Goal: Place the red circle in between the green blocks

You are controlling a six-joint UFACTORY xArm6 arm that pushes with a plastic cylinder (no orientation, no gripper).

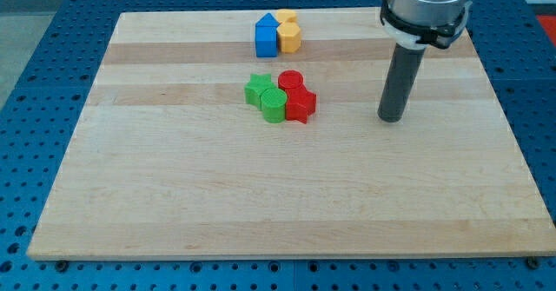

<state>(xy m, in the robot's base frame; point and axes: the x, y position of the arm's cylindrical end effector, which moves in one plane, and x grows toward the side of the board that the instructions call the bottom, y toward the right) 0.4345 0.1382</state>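
Camera view has the whole wooden board [174, 195] laid out on a blue perforated table [35, 109], and the action sits in the upper middle. The arm's dark rod [400, 82] comes straight down on the view's right, and my tip [391, 119] is planted on bare wood, well apart from every block. It ends in a plain rod, so it holds nothing and touches nothing at this moment.

Now the cluster in the centre: the red circle [290, 81] sits at the top right of the group, touching the red star-shaped block [301, 105] just below it. To the left of those two are the greens: a green star-shaped block [258, 89] at the upper left and a green cylinder [274, 105] right beside it, lower and closer to the reds. The four are packed tight together. The red circle is beside the greens, on their right, not between them; the two greens press against each other with no gap showing.

Up near the board's top edge, another knot of blocks: a blue block [266, 37] with a pointed top, a yellow hexagonal block [289, 38] touching its right side, and a second yellow block [286, 17] tucked behind, its shape hard to make out.

My tip stands to the right of the red pair, roughly level with the red star-shaped block.
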